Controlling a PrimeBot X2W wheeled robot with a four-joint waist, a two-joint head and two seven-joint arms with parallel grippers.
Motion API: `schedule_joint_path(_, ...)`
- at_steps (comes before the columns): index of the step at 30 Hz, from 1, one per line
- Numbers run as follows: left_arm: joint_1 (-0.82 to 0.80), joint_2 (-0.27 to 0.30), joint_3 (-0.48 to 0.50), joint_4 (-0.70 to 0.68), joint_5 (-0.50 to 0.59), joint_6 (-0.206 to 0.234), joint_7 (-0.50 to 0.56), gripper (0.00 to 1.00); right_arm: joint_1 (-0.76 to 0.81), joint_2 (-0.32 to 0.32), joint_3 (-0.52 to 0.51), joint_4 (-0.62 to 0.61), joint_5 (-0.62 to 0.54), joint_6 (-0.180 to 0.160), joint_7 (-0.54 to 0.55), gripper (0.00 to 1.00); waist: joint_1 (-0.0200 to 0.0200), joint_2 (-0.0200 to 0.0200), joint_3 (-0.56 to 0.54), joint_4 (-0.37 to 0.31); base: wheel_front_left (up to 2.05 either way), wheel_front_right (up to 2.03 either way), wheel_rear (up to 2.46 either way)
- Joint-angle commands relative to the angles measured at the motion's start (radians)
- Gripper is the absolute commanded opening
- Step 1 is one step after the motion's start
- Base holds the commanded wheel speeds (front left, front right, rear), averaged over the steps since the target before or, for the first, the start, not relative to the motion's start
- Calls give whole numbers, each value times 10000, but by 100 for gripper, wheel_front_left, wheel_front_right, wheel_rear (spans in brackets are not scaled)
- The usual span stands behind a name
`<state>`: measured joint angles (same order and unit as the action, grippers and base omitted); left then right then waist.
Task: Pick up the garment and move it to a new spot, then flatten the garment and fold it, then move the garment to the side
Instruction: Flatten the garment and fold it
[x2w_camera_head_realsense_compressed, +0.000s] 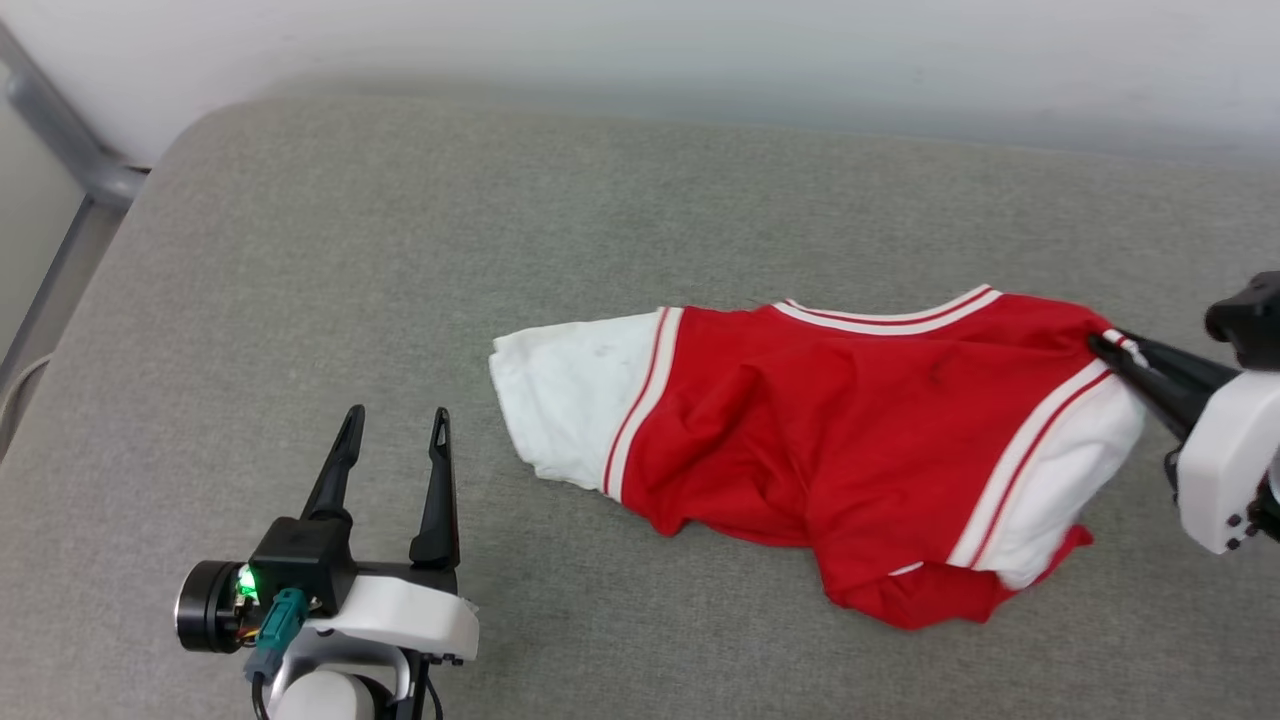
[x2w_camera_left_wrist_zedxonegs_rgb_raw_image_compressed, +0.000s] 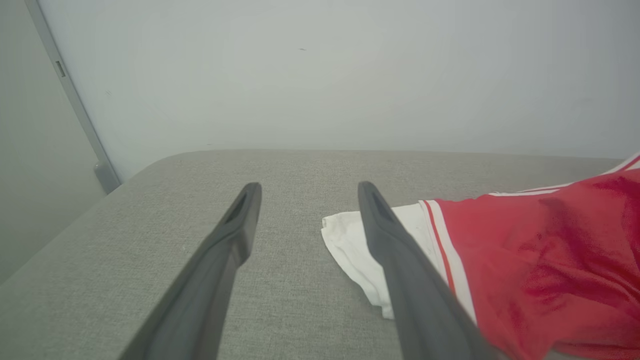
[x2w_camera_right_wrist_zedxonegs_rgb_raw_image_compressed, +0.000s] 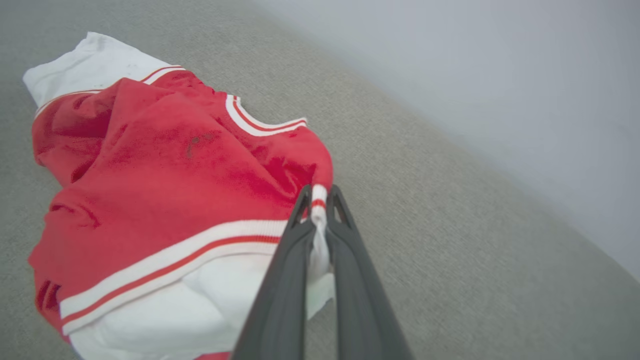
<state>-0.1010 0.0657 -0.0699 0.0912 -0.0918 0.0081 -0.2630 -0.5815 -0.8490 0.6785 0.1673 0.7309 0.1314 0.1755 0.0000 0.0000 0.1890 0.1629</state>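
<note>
On our right gripper (x2w_camera_right_wrist_zedxonegs_rgb_raw_image_compressed: 319, 192) the jaws are clamped on the shirt (x2w_camera_right_wrist_zedxonegs_rgb_raw_image_compressed: 165, 170), pinching a fold of striped trim and white sleeve cloth. A strip of white shows squeezed between the two dark fingers (x2w_camera_right_wrist_zedxonegs_rgb_raw_image_compressed: 282, 280), and the red cloth rises to a small peak at the grip. In the head view we see this right gripper (x2w_camera_head_realsense_compressed: 1100, 345) coming in from the right edge, its tips at the shirt's right end. On our left gripper (x2w_camera_head_realsense_compressed: 395, 420) the jaws stand wide apart with nothing between them. It hangs over bare cushion (x2w_camera_head_realsense_compressed: 350, 250) at the lower left, fingers pointing toward the wall (x2w_camera_head_realsense_compressed: 700, 50), apart from the shirt. From the left wrist, the left gripper (x2w_camera_left_wrist_zedxonegs_rgb_raw_image_compressed: 305, 187) has the shirt (x2w_camera_left_wrist_zedxonegs_rgb_raw_image_compressed: 540, 260) off to its right, and the right finger crosses in front of a white sleeve. The shirt (x2w_camera_head_realsense_compressed: 820, 420) lies crumpled on the right half of the grey cushion, its striped neck trim toward the wall. One white sleeve spreads out to the left, and the red hem is bunched on the near side. A grey metal post (x2w_camera_head_realsense_compressed: 70, 140) stands at the far left, beside the cushion's corner.
</note>
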Motion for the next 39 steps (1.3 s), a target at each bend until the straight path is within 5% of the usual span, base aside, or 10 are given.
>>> schedule_joint_path(1,158,-2,53,1,61,-46,-25,100,286,-59,-399,-198,-162,-14,40,0,0,0,-203,-246,0,0,0)
schedule_joint_path(12,143,-78,34,95,95,-230,-26,100,2251,-82,-4010,-1642,-1352,-14,1587,0,0,0,-263,-480,0,0,0)
schedule_joint_path(20,-125,-131,-58,5,-26,-215,-26,100,2604,171,-5633,-1885,-1702,-14,2550,0,0,0,416,-188,0,0,0)
schedule_joint_path(29,-816,-158,-369,-98,-99,-263,-26,100,674,208,-5046,-377,-2049,-14,3217,0,0,0,1571,321,0,0,0)
schedule_joint_path(39,-1365,-159,-775,-92,-415,-65,-26,100,-1785,1649,-3397,2597,-2434,-14,2670,0,0,0,2369,778,0,0,0)
